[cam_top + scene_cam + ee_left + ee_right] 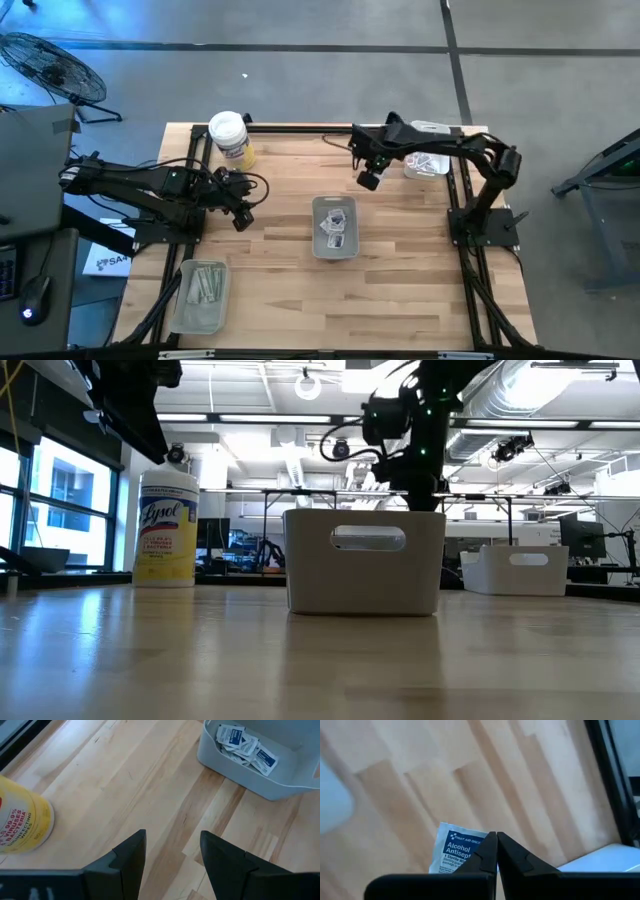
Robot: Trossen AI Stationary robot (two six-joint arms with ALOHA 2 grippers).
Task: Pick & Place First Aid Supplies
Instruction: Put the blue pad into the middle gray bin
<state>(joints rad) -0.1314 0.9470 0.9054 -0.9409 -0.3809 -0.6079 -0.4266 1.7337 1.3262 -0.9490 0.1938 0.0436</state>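
Note:
My right gripper is shut on a white alcohol packet with blue print. In the high view it hangs over the wood, between the far right tray and the middle tray. Both trays hold white packets. Narrow pale strips lie in a third tray at the near left. My left gripper stands open over bare wood, left of the middle tray, with nothing between its fingers. My right gripper pinches the packet's edge between its two fingertips. The fingers come from above, pointing down. The packet sticks out to one side of the fingers, lifted clear of the table.
A round tub with a white lid and a yellow label stands at the far left, close to my left arm. The dark frame rails run along the table's sides. Bare wood lies between the trays and along the near edge.

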